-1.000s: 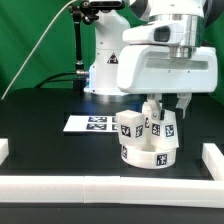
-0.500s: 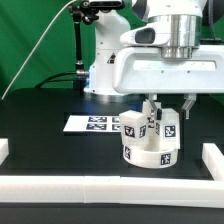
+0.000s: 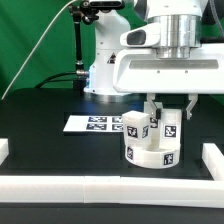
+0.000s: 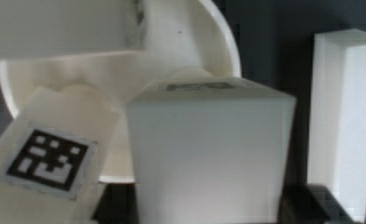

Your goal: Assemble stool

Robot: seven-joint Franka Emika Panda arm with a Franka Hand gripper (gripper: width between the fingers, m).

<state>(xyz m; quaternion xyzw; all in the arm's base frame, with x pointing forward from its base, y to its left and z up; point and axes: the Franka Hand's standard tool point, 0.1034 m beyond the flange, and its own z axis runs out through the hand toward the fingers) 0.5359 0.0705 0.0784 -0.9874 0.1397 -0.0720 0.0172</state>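
The round white seat (image 3: 150, 153) lies on the black table with three tagged white legs standing on it. My gripper (image 3: 168, 110) hangs straight down over the leg (image 3: 169, 126) on the exterior view's right, a finger on each side of it. A second leg (image 3: 130, 127) stands on the left and a third (image 3: 152, 124) between them. In the wrist view the held leg (image 4: 212, 150) fills the gap between my dark fingers (image 4: 112, 200), which touch its sides. My gripper (image 4: 212, 208) is shut on it. The ribbed seat (image 4: 91, 40) shows behind, with a tagged leg (image 4: 55, 150) and another leg (image 4: 349, 120) beside it.
The marker board (image 3: 90, 124) lies behind the seat on the exterior view's left. White border rails run along the front (image 3: 110, 187), right (image 3: 212, 155) and left (image 3: 3, 150). The arm's base (image 3: 100, 70) stands behind, before a green backdrop.
My wrist has turned about its vertical axis, from angled to square-on, and the held leg has turned with it. The seat and the other legs have shifted a little to the exterior view's right.
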